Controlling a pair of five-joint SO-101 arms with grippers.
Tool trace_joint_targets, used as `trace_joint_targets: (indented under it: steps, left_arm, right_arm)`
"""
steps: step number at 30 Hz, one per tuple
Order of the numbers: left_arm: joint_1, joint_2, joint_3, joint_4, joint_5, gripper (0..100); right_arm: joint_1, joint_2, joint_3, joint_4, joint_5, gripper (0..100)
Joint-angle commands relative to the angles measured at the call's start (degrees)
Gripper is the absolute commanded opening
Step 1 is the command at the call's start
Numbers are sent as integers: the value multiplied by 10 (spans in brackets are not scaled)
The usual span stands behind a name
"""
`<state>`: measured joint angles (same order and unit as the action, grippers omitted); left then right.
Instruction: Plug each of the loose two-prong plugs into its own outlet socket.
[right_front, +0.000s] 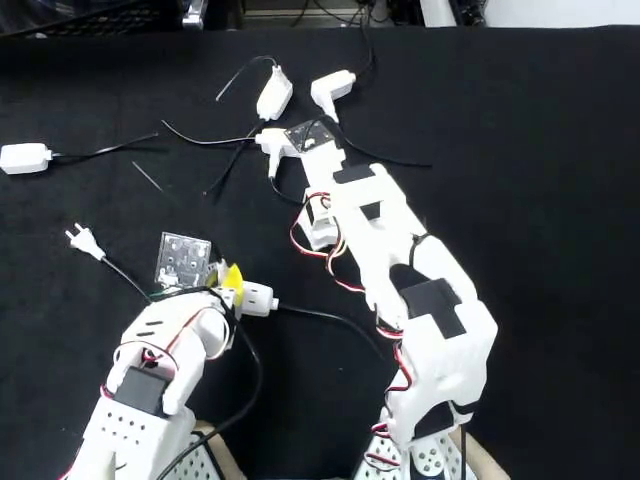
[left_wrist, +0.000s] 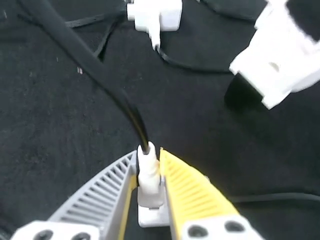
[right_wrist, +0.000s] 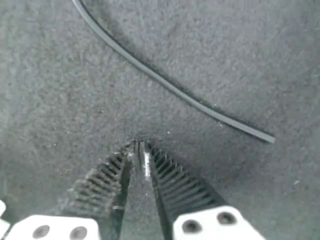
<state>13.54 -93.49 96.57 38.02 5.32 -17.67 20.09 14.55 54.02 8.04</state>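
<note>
White moulded plug (left_wrist: 149, 175) on a black cord (left_wrist: 100, 70) is clamped between the grey and yellow fingers of the left hand (left_wrist: 149, 155), low over the counter (right_front: 520, 150); its prongs are hidden.

Right hand (right_wrist: 140, 147) lies farther out among the white socket blocks (right_front: 275, 95), fingers pressed together on a thin pale sliver I cannot identify.

Another loose two-prong plug (right_front: 80, 238) lies apart near the left arm.

Judged handling:
- The plug is light, hard and smooth, and probably slips if pinched near its tip.
- Best held on the flat sides of the body.
- The cord is limp and will drag and twist.
- The prongs likely bend if misaligned.
</note>
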Motion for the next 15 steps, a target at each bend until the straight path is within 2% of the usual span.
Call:
trace_joint_targets:
  steps: [1,9,15]
  left_arm:
    - [8,-4,13,-32,-25,30]
    - [9,-3,13,-32,-25,30]
    - [36,-1,13,-18,-44,30]
  right_arm:
    - [9,-2,-29,-4,2,12]
    - [9,-2,-29,-4,2,12]
    - [9,-2,-28,-4,2,12]
